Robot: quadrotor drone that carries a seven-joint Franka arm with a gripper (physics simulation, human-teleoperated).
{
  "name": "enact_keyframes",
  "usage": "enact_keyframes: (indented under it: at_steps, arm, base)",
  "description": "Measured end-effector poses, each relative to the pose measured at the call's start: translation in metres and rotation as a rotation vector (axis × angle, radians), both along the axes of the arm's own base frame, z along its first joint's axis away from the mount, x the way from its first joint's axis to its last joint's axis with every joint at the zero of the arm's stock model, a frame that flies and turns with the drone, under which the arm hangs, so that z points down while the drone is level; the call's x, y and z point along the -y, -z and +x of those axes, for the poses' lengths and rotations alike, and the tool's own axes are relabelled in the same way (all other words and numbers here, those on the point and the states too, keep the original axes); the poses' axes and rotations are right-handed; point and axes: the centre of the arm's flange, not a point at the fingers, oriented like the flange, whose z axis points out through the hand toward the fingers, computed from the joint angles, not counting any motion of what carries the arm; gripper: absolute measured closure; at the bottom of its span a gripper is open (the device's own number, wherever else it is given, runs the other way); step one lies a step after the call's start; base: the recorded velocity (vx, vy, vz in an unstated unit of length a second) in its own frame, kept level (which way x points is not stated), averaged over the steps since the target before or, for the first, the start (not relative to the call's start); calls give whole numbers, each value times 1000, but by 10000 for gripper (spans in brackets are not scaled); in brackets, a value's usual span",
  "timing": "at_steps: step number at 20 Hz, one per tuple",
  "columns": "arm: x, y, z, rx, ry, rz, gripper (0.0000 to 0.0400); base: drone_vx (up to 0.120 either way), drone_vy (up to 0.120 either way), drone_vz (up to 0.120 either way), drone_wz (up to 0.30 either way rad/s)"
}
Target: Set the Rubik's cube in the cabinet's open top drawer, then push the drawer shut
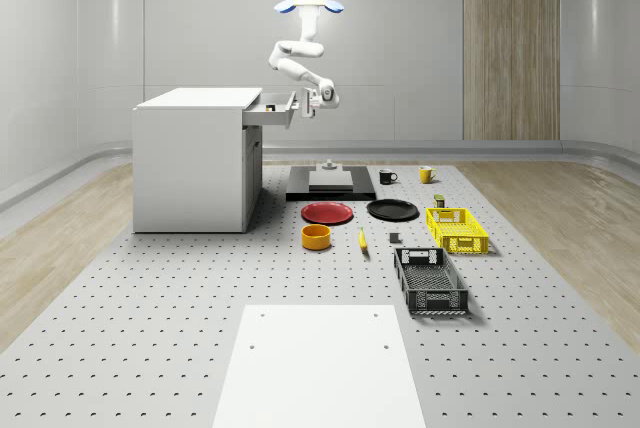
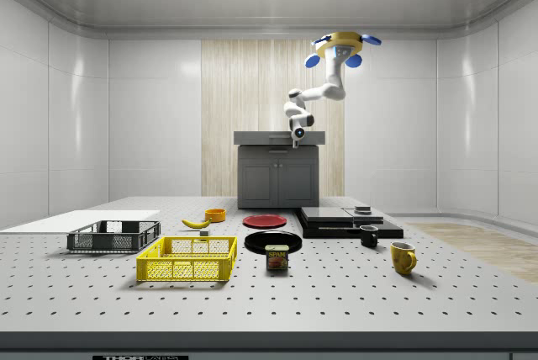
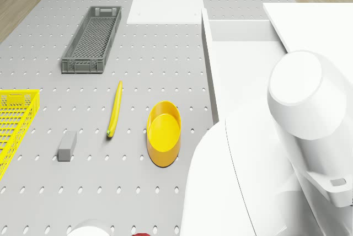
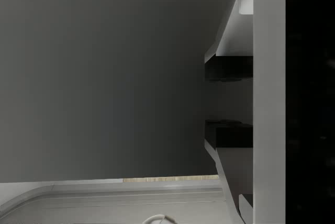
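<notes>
1. A red plate and a black plate lie side by side on the perforated table.
2. An orange-yellow bowl sits just beside a banana.
3. A yellow basket and a dark grey basket stand near each other.
4. A black mug, a yellow mug and what may be a Spam can stand apart.
5. A white board lies flat.

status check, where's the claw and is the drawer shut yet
Drone hovering beside cabinet, claw open, empty, at front of top drawer. Drawer partly out, not yet shut. Nothing between claw and drawer front.
</notes>
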Motion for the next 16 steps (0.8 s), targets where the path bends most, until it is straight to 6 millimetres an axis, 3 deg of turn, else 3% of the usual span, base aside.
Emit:
enact_keyframes:
  at_steps: [3, 5, 15, 16]
  arm:
    - [-18, 1, 5, 13, 0, 0, 295]
    - [-25, -4, -10, -19, -1, 1, 295]
    - [-82, -1, 8, 23, 0, 1, 295]
    - [-86, -6, -2, -16, -2, 2, 294]
  base:
    - [0, 0, 0, 0]
    - [0, 0, 0, 0]
    - [0, 0, 0, 0]
    - [0, 0, 0, 0]
